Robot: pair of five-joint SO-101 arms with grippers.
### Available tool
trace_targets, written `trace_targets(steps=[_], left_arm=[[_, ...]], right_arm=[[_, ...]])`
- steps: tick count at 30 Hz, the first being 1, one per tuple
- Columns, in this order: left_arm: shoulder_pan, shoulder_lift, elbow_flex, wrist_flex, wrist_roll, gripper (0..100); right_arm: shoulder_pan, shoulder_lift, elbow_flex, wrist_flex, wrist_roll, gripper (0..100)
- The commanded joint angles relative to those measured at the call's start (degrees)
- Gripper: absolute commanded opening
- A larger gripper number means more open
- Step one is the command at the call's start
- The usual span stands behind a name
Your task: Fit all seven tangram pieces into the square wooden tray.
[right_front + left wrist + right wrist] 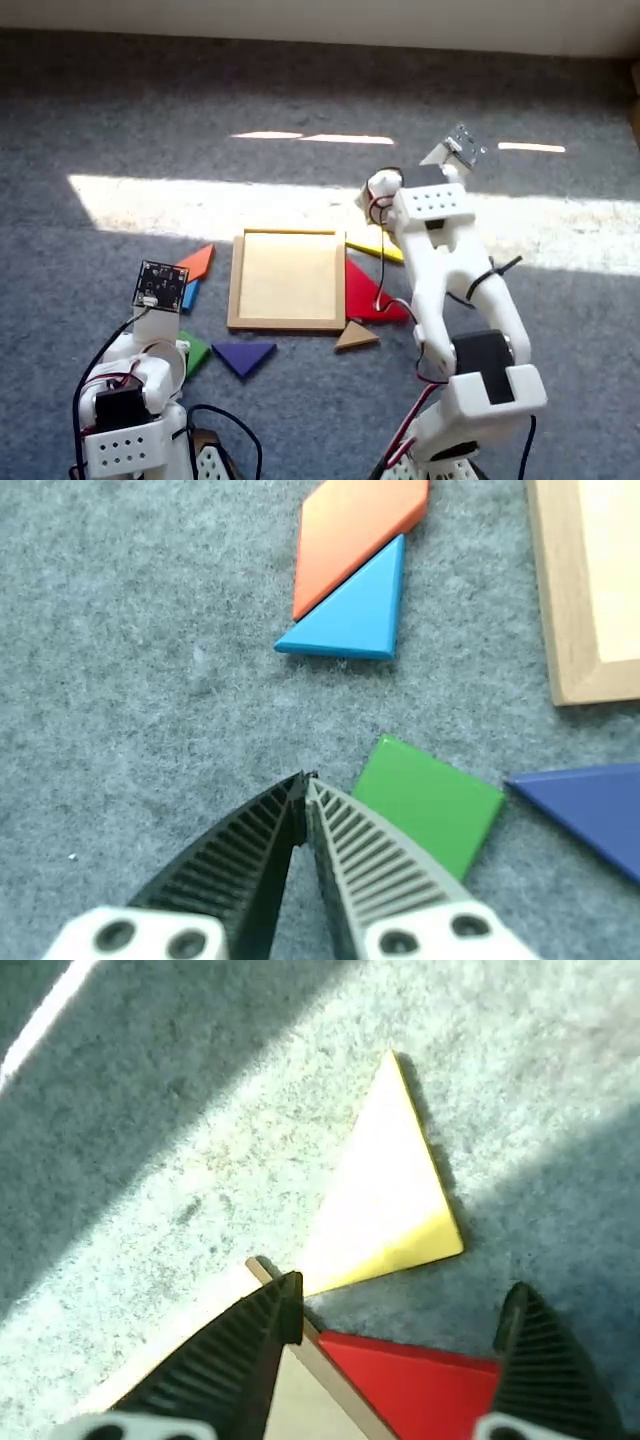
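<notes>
now: left gripper (305, 780) closed tight, empty, beside green square (430, 805). tray (236, 280) centre. yellow triangle (385, 1195) at its far right corner, long axis roughly left-right; red triangle (370, 295) nearer, pointing right. right gripper (402, 1290) spread wide, empty, over yellow triangle.

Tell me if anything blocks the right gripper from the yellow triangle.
Nothing visible does. The right gripper hangs open just short of the yellow triangle. A corner of the wooden tray and the red triangle lie close beside it.

Indoor room: sunlit grey carpet (150, 120)
</notes>
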Motion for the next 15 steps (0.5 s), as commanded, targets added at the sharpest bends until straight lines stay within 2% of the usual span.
trace_targets(steps=[1, 11, 15], left_arm=[[-0.7, -1.3, 1.2, 0.4, 0.4, 1], [-0.7, -1.3, 1.2, 0.4, 0.4, 1], [-0.7, -1.3, 1.2, 0.4, 0.4, 1]], right_arm=[[-0.7, 1.4, -5.1, -0.7, -2.2, 30.4], [-2.2, 10.4, -10.2, -1.1, -9.5, 30.4], [-1.9, 12.7, -12.6, -1.1, -9.6, 30.4]])
